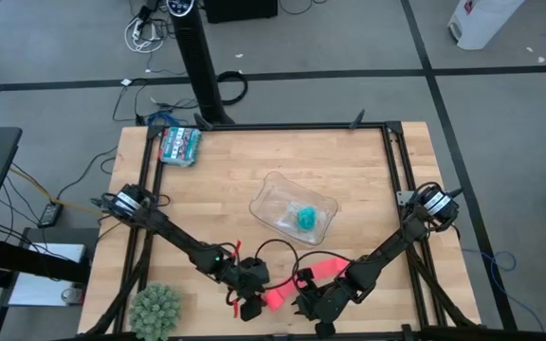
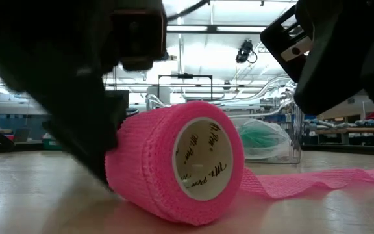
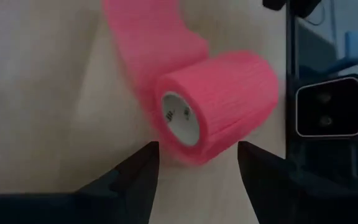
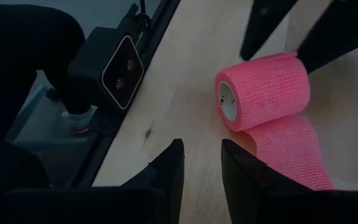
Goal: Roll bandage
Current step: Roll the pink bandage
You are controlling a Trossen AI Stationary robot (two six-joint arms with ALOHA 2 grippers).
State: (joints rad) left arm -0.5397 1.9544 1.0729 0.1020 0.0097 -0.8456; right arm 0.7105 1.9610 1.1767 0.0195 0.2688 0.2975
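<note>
The pink bandage is a chunky roll (image 1: 275,300) lying on its side near the table's front edge, its white core (image 2: 203,159) facing the near edge. Its loose tail (image 1: 325,268) lies flat on the wood, running to the right and away. My left gripper (image 3: 197,149) is open, slanting down, with both fingers at the roll's left side. My right gripper (image 4: 197,149) stands just right of the roll, open, with nothing between its fingers. My left gripper's fingers (image 3: 145,168) stand close beside the roll's curved wall (image 3: 166,146), both on its left side, slanting down from the table's left. I cannot tell whether they touch it. The roll rests on the table.
A clear plastic tub (image 1: 271,194) holding a teal roll (image 1: 305,218) stands at mid-table behind the bandage. A printed packet (image 1: 180,144) lies at the far left, a green spiky ball (image 1: 155,310) at the near left. The low camera (image 3: 328,115) sits at the near edge.
</note>
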